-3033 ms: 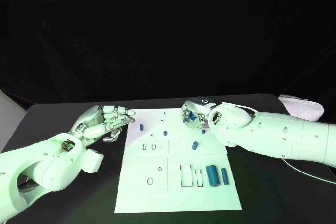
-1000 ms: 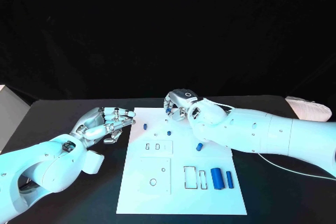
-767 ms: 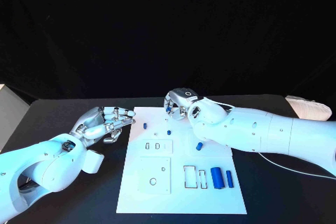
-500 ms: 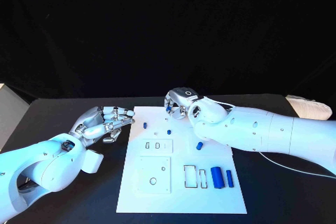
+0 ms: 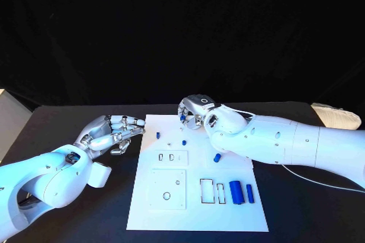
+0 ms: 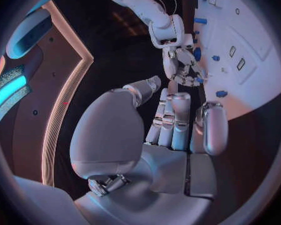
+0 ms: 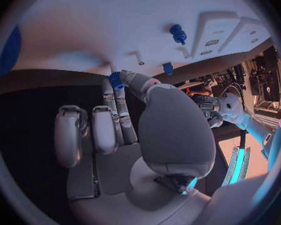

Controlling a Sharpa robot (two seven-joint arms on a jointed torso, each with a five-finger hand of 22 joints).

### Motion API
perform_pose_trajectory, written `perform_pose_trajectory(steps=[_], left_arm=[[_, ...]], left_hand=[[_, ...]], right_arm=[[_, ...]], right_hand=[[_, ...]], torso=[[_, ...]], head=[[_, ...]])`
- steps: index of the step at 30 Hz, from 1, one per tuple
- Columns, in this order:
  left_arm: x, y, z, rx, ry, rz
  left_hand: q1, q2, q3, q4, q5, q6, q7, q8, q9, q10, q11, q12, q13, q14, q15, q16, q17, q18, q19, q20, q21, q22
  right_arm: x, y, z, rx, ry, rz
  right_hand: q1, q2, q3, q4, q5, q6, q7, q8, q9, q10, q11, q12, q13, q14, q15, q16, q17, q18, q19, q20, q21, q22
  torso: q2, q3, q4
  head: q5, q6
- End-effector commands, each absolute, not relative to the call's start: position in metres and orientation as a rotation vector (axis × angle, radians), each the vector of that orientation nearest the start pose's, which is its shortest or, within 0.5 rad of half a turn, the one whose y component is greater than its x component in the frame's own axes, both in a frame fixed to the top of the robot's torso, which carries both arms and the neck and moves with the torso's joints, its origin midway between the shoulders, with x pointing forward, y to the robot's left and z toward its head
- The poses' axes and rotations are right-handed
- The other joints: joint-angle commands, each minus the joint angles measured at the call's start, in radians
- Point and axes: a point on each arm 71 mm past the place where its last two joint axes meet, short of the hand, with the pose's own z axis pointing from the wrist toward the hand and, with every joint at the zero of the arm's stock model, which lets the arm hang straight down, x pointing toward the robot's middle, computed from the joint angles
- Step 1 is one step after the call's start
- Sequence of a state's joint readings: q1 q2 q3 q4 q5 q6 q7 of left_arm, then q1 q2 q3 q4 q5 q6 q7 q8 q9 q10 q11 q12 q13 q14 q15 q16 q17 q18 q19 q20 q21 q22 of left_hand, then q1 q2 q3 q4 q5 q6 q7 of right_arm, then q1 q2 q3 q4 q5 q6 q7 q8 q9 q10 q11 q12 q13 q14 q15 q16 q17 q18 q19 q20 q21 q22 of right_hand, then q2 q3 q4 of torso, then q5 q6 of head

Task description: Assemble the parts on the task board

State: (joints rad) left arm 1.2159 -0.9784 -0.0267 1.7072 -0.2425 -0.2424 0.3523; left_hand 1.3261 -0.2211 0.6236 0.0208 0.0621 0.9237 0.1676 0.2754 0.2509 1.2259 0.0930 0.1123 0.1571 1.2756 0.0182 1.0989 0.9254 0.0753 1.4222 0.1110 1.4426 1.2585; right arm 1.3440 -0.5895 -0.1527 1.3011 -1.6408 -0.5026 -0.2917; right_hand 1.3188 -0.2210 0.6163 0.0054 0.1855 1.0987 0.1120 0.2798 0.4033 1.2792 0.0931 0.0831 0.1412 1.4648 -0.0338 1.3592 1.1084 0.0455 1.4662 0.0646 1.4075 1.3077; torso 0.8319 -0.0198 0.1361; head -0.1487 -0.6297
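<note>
The white task board lies in the middle of the black table. My right hand hovers over its far edge and pinches a small blue part between thumb and finger; the right wrist view shows that part at the fingertips. Loose blue parts lie on the board: a small peg, another peg, a short piece, a thick cylinder and a slimmer one. My left hand hovers beside the board's left edge, fingers curled in, holding nothing.
Rectangular slots and round holes are cut in the board's near half, and two small slots sit nearer the middle. A pale cloth bundle lies at the table's far right. The left wrist view shows my right hand over the board.
Since three seconds ago my right hand has carried the small blue part left and farther along the board's far edge; over the last second it is nearly still. The left hand has stayed put.
</note>
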Motion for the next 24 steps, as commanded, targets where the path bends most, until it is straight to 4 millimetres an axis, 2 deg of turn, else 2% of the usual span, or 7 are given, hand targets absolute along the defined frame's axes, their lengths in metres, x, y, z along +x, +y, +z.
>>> perform_pose_trajectory(steps=[1, 24], left_arm=[[0.4525, 0.2097, -0.1484, -0.807, 1.542, -1.611], [0.4532, 0.2108, -0.1487, -0.808, 1.542, -1.608]], left_hand=[[0.0, 0.011, -0.001, -0.006, -0.006, -0.006, -0.001, -0.004, 0.001, -0.008, 0.0, 0.005, 0.001, -0.006, 0.0, -0.004, 0.001, -0.013, -0.007, 0.0, -0.004, 0.0], [0.0, 0.011, -0.001, -0.006, -0.006, -0.006, -0.001, -0.004, 0.001, -0.008, 0.0, 0.005, 0.001, -0.006, 0.0, -0.004, 0.001, -0.013, -0.007, 0.0, -0.004, 0.0]], right_arm=[[0.5356, -0.1435, -0.1545, -0.257, 1.444, 0.402], [0.5328, -0.1465, -0.153, -0.262, 1.424, 0.382]], right_hand=[[0.027, 0.032, 0.003, -0.002, 0.0, 0.008, -0.001, 0.004, 0.001, 0.058, -0.056, 0.005, 0.015, 0.028, -0.007, 0.004, 0.0, 0.005, 0.019, -0.004, 0.004, 0.021], [0.023, 0.03, 0.001, -0.002, -0.004, 0.007, -0.002, 0.006, 0.005, 0.058, -0.056, 0.003, 0.017, 0.028, -0.007, 0.005, 0.002, 0.005, 0.02, -0.003, 0.005, 0.023]], torso=[[0.002, -0.0013, 0.0024], [0.006, -0.0023, 0.0064]], head=[[-0.002, 0.0], [-0.005, 0.001]])
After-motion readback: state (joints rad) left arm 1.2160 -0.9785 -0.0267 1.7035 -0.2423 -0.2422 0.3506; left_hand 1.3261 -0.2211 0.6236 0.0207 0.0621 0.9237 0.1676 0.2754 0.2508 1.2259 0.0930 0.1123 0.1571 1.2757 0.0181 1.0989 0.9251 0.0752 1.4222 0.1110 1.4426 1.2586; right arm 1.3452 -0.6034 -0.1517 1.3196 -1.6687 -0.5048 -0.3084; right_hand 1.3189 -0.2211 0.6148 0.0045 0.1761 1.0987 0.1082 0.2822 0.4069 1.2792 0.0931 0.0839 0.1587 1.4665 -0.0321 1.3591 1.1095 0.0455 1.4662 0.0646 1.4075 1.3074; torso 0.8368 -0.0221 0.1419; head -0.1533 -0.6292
